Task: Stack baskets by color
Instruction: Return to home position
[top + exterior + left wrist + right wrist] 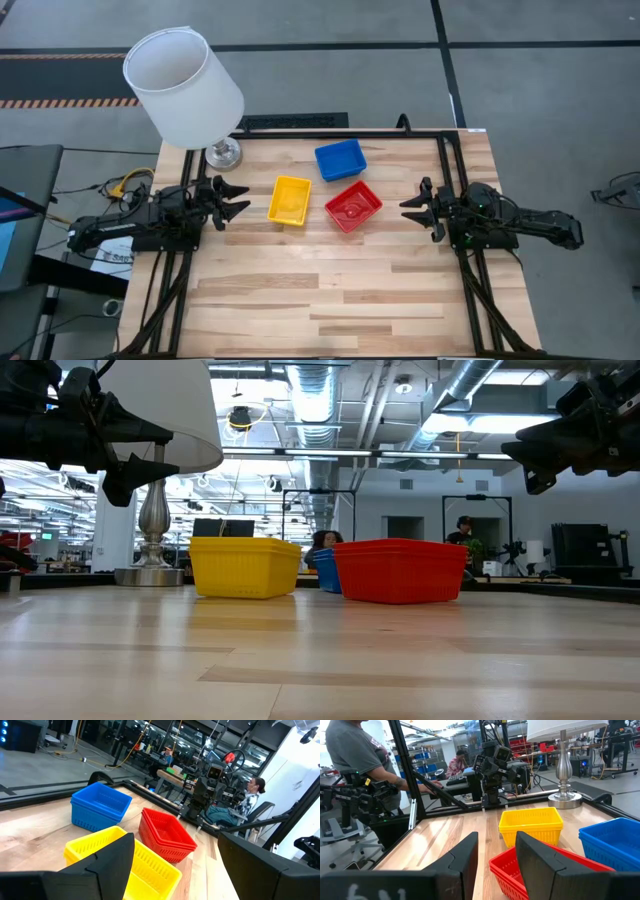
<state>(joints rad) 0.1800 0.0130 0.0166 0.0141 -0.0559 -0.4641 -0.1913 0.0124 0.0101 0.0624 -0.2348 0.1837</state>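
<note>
The left gripper (pixel 243 201) hung above the table (pixel 320 290) with its fingers wide apart and nothing between them, and the yellow baskets (pixel 290 200), nested in one stack, stood near in front of its tips. The right gripper (pixel 405 212) was open and empty in the same way, facing the red baskets (pixel 353 206) stacked near before it. The blue baskets (pixel 340 159), also nested, stood between the two grippers but off their line, toward the far edge.
</note>
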